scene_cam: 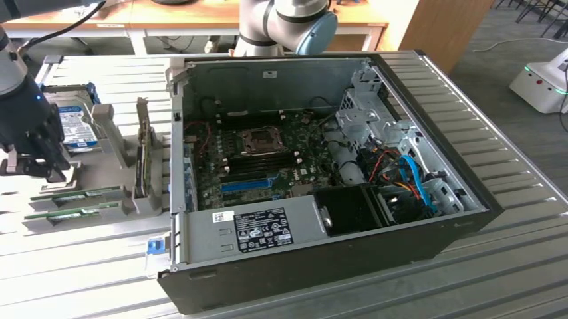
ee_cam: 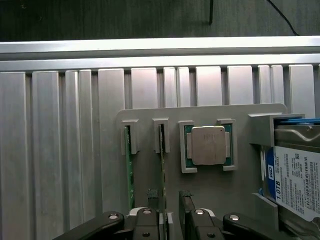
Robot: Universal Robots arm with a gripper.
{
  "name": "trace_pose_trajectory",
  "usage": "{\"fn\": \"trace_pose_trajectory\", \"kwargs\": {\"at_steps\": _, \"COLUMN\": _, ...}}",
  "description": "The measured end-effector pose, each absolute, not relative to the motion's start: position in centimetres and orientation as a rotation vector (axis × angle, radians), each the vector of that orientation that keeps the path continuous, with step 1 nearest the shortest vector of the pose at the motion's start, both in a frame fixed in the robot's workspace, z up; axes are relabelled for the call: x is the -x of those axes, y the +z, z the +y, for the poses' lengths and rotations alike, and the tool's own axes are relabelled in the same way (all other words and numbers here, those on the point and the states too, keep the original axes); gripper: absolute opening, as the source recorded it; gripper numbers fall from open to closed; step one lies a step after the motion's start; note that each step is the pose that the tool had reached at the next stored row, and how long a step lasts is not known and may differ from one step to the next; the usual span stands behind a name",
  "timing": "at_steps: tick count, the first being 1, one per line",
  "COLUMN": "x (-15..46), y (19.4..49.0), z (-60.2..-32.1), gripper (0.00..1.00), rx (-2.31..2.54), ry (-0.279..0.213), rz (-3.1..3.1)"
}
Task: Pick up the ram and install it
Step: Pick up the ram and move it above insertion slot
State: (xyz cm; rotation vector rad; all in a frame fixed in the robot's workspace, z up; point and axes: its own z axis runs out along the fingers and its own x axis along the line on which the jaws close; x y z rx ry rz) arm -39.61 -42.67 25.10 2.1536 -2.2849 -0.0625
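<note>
Two green ram sticks stand on edge in a grey holder (ee_cam: 150,112) on the table. In the wrist view, one ram stick (ee_cam: 162,165) runs between my gripper's fingertips and the other ram stick (ee_cam: 129,172) lies just beside it. My gripper (ee_cam: 170,212) is open, its black fingers (ee_cam: 187,207) straddling the first stick, with a gap left on one side. In the exterior view, the gripper (scene_cam: 37,174) hangs over the holder at the left, above the ram sticks (scene_cam: 78,197). The open PC case (scene_cam: 310,159) shows its motherboard with the blue slot (scene_cam: 244,184).
A CPU chip (ee_cam: 207,145) sits in the holder beside the sticks, and a hard drive (ee_cam: 300,182) lies beyond it. A dark expansion card (scene_cam: 142,159) stands upright between the holder and the case. The ribbed metal table (scene_cam: 497,266) extends around everything.
</note>
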Motion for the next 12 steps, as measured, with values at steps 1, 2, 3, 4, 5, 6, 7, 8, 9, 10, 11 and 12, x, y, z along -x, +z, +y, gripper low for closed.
{"fn": "trace_pose_trajectory", "kwargs": {"at_steps": 1, "x": 39.61, "y": 25.00, "z": -42.67, "gripper": 0.30, "rx": -2.153, "ry": -0.062, "rz": -2.285}}
{"fn": "trace_pose_trajectory", "kwargs": {"at_steps": 2, "x": 39.61, "y": 24.98, "z": -42.67, "gripper": 0.30, "rx": -2.153, "ry": -0.063, "rz": -2.285}}
{"fn": "trace_pose_trajectory", "kwargs": {"at_steps": 3, "x": 39.61, "y": 24.98, "z": -42.67, "gripper": 0.30, "rx": -2.153, "ry": -0.063, "rz": -2.285}}
{"fn": "trace_pose_trajectory", "kwargs": {"at_steps": 4, "x": 39.61, "y": 24.98, "z": -42.67, "gripper": 0.30, "rx": -2.153, "ry": -0.063, "rz": -2.285}}
{"fn": "trace_pose_trajectory", "kwargs": {"at_steps": 5, "x": 39.61, "y": 24.98, "z": -42.67, "gripper": 0.30, "rx": -2.153, "ry": -0.063, "rz": -2.285}}
{"fn": "trace_pose_trajectory", "kwargs": {"at_steps": 6, "x": 39.61, "y": 24.97, "z": -42.67, "gripper": 0.30, "rx": -2.153, "ry": -0.063, "rz": -2.285}}
{"fn": "trace_pose_trajectory", "kwargs": {"at_steps": 7, "x": 39.61, "y": 24.97, "z": -42.67, "gripper": 0.30, "rx": -2.153, "ry": -0.063, "rz": -2.285}}
{"fn": "trace_pose_trajectory", "kwargs": {"at_steps": 8, "x": 39.61, "y": 24.97, "z": -42.67, "gripper": 0.30, "rx": -2.153, "ry": -0.062, "rz": -2.285}}
{"fn": "trace_pose_trajectory", "kwargs": {"at_steps": 9, "x": 39.61, "y": 24.96, "z": -42.68, "gripper": 0.30, "rx": -2.153, "ry": -0.063, "rz": -2.286}}
{"fn": "trace_pose_trajectory", "kwargs": {"at_steps": 10, "x": 39.61, "y": 24.96, "z": -42.69, "gripper": 0.30, "rx": -2.153, "ry": -0.063, "rz": -2.286}}
{"fn": "trace_pose_trajectory", "kwargs": {"at_steps": 11, "x": 39.61, "y": 24.95, "z": -42.74, "gripper": 0.30, "rx": -2.153, "ry": -0.062, "rz": -2.286}}
{"fn": "trace_pose_trajectory", "kwargs": {"at_steps": 12, "x": 39.61, "y": 24.96, "z": -42.81, "gripper": 0.30, "rx": -2.153, "ry": -0.063, "rz": -2.286}}
